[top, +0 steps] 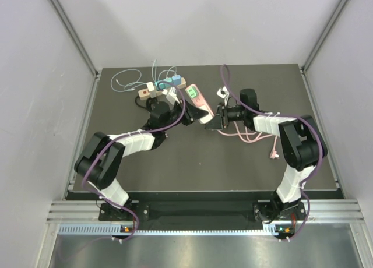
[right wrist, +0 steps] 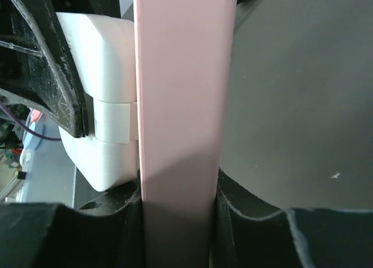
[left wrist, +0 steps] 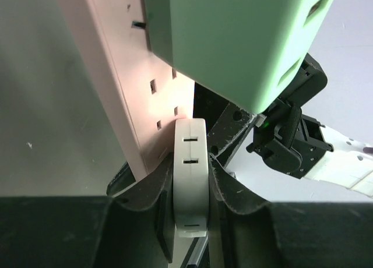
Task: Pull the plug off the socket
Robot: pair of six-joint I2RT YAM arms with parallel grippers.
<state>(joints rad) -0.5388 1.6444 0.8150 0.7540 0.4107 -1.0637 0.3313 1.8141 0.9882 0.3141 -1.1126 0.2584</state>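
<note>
A pink socket strip [top: 198,101] is held up above mid-table with a mint-green plug [top: 192,92] seated in it. My left gripper [top: 194,117] is shut on a white plug [left wrist: 191,163] that sits against the face of the pink strip [left wrist: 140,76], below the green plug [left wrist: 233,41]. My right gripper [top: 212,117] is shut on the end of the pink strip [right wrist: 180,105]. In the right wrist view the white plug [right wrist: 105,105] is still seated against the strip's left side, with a left finger [right wrist: 41,64] on it. The two grippers face each other closely.
A wooden block with teal and white plugs and thin cables [top: 163,84] lies at the back left. A pink cable [top: 256,137] trails right of the right gripper. A small white wrist camera sits behind it. Grey walls enclose the table.
</note>
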